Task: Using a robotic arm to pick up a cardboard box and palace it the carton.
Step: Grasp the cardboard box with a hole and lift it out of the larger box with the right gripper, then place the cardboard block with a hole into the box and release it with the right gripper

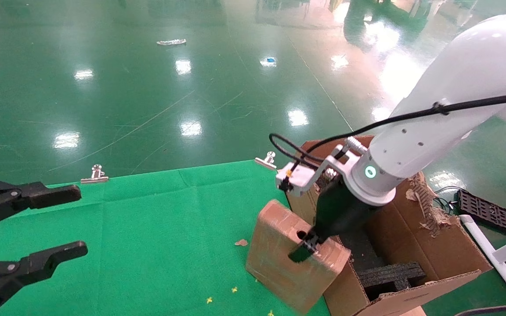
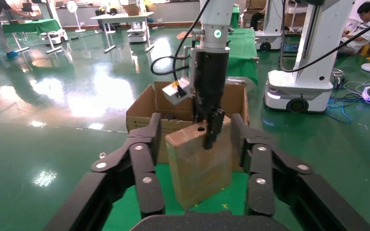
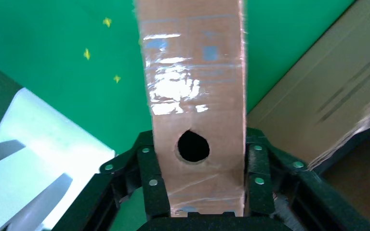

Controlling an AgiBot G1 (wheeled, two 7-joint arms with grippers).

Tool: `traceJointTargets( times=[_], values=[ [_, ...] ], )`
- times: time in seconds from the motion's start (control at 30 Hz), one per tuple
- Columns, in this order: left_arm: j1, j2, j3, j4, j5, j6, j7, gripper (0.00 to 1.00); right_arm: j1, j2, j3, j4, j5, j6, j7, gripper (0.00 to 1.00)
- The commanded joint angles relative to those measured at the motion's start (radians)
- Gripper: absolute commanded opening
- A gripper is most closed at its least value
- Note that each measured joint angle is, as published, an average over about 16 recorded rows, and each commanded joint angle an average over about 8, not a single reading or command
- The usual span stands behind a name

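The robotic arm (image 1: 433, 131), my right arm, reaches down at the table's right edge. Its gripper (image 1: 305, 248) is shut on the narrow top face of the cardboard box (image 1: 279, 259), beside the round hole (image 3: 193, 146). The box hangs tilted over the green cloth, its lower corner close to the cloth, just left of the carton (image 1: 433, 245). The carton stands open, with black foam (image 1: 389, 274) inside and a torn flap. In the right wrist view the fingers (image 3: 149, 173) press both sides of the box (image 3: 195, 86). My left gripper (image 1: 78, 221) is open and empty at the far left.
Two metal clips (image 1: 95, 173) (image 1: 267, 160) hold the green cloth (image 1: 160, 228) at the table's far edge. A black grid piece (image 1: 488, 213) and a white frame (image 1: 494, 252) lie right of the carton. Small scraps (image 1: 241, 242) dot the cloth.
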Motion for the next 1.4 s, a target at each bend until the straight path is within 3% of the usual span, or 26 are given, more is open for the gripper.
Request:
traceJointTargets(
  times=[0.03, 0.27, 0.47, 0.9, 0.93, 1.17, 1.2, 1.4],
  values=[
    [0.0, 0.0, 0.0, 0.0, 0.0, 0.0, 0.0, 0.0, 0.008, 0.011, 0.008, 0.009, -0.006, 0.016, -0.013, 0.0],
    [0.0, 0.0, 0.0, 0.0, 0.0, 0.0, 0.0, 0.0, 0.082, 0.145, 0.122, -0.02, 0.079, 0.105, -0.213, 0.0],
    [0.0, 0.0, 0.001, 0.0, 0.0, 0.0, 0.0, 0.0, 0.163, 0.237, 0.19, -0.138, 0.101, 0.127, -0.321, 0.0],
    [0.0, 0.0, 0.001, 0.0, -0.001, -0.001, 0.001, 0.0, 0.219, 0.313, 0.151, -0.428, -0.036, 0.025, -0.345, 0.0],
    [0.0, 0.0, 0.001, 0.0, -0.001, -0.001, 0.001, 0.04, 0.214, 0.315, 0.143, -0.446, -0.044, 0.015, -0.342, 0.0],
    [0.0, -0.001, 0.002, 0.0, -0.001, -0.001, 0.001, 0.9, 0.139, 0.294, 0.09, -0.575, -0.075, -0.023, -0.31, 0.0],
    [0.0, -0.001, 0.002, 0.0, -0.001, -0.001, 0.001, 0.99, 0.125, 0.286, 0.083, -0.595, -0.078, -0.022, -0.304, 0.0],
    [0.0, -0.001, 0.002, 0.0, -0.001, -0.001, 0.001, 1.0, 0.063, 0.23, 0.05, -0.705, -0.103, -0.01, -0.271, 0.0]
  ],
)
